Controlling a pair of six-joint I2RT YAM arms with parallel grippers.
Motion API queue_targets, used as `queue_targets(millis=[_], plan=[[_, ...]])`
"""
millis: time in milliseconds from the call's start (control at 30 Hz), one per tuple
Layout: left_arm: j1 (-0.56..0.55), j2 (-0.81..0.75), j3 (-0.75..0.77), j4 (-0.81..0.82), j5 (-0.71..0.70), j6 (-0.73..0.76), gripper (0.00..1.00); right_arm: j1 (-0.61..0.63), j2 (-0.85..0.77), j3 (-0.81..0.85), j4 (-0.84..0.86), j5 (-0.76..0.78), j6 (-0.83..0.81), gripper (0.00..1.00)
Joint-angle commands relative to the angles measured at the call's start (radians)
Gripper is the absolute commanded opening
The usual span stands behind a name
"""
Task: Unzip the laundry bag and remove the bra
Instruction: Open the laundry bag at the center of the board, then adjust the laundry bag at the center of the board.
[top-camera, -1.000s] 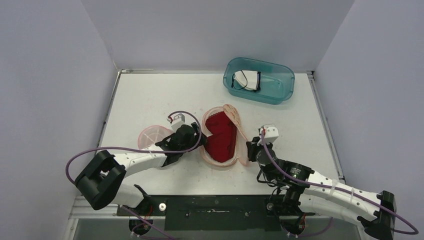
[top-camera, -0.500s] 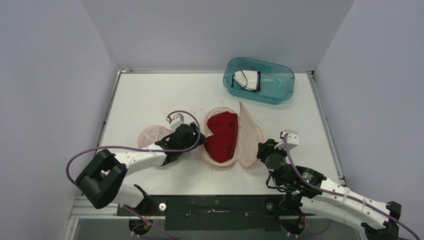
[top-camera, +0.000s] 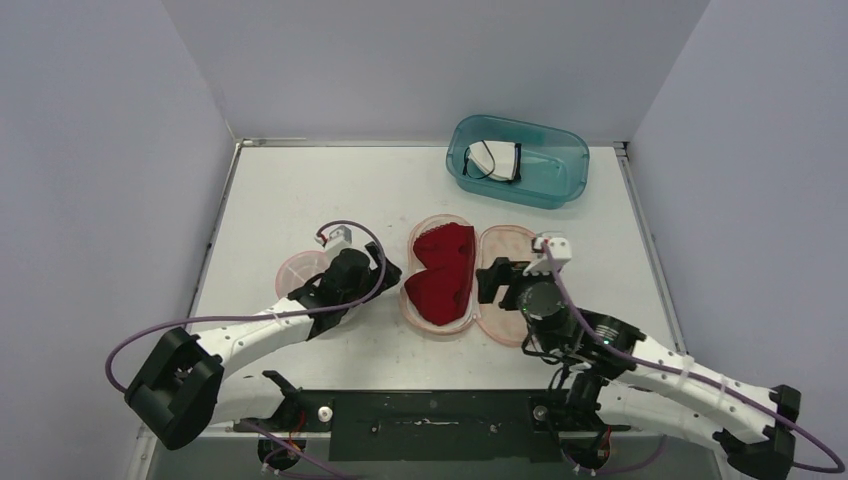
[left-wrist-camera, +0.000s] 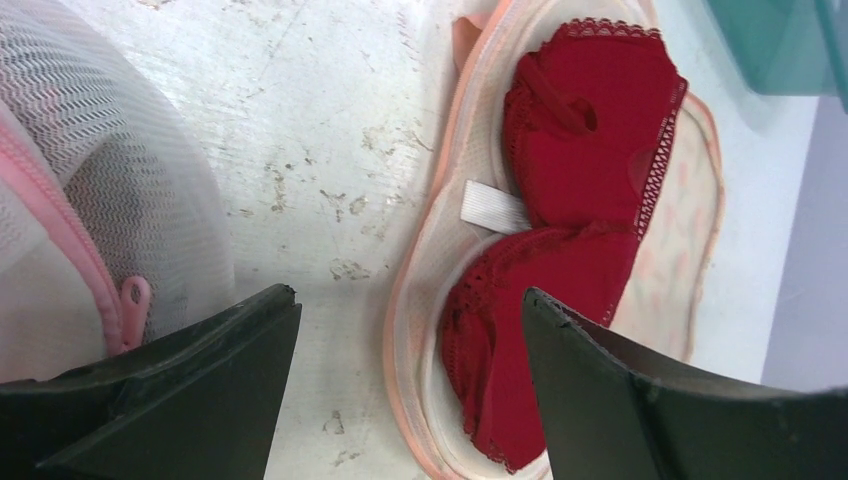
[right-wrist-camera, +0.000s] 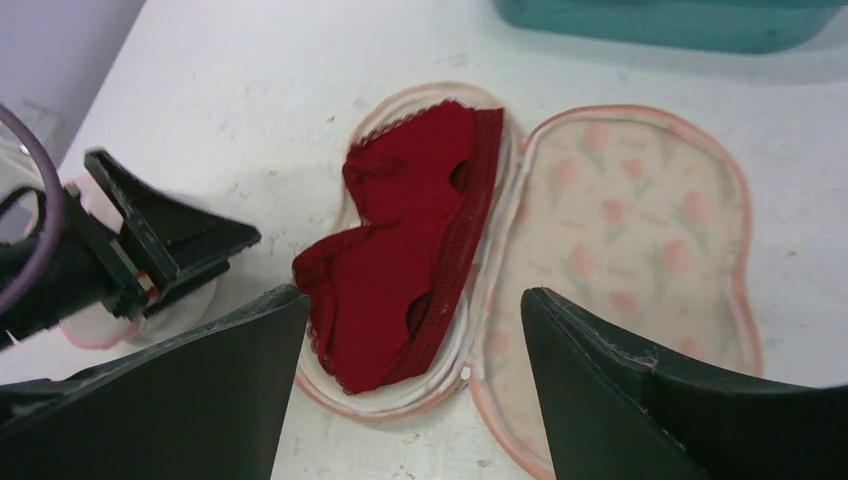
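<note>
Right end effector (right-wrist-camera: 412, 300) released, empty, above open laundry bag (right-wrist-camera: 620, 230) | left end effector (left-wrist-camera: 410, 300) released, empty | red bra (left-wrist-camera: 590, 150) ahead of both, lying in bag's left half

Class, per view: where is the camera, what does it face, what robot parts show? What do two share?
Top external: above behind the bases, facing down on the table; both arms.
Left wrist: left arm, facing the red bra; own tool fingers.
Right wrist: right arm, facing the open laundry bag; own fingers.
Shared: the bra.
</note>
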Motion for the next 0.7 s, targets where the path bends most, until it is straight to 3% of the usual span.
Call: queue_targets(millis=[0,200,333,467,667], plan=[[0.008,-0.052,-0.011,0.032,0.062,0.018,0.80,-0.003,0.171,-0.046,0.224,-0.211,-0.071,0.80],[0.013,0.004,0.034,0.054,0.136,0.072,0.80,-0.004,0.295,-0.194,0.483,-0.291,-0.008,0.78],[0.036,0.086,0.078,0.050,0.140,0.069,0.80,-0.004,0.253,-0.333,0.551,-0.293,0.063,0.77],[0.059,0.151,0.078,0.132,0.205,0.024,0.80,-0.005,0.119,-0.454,0.547,-0.278,0.144,0.77],[0.058,0.259,0.033,0.306,0.320,-0.032,0.80,-0.009,-0.076,-0.507,0.391,-0.219,0.205,0.81]])
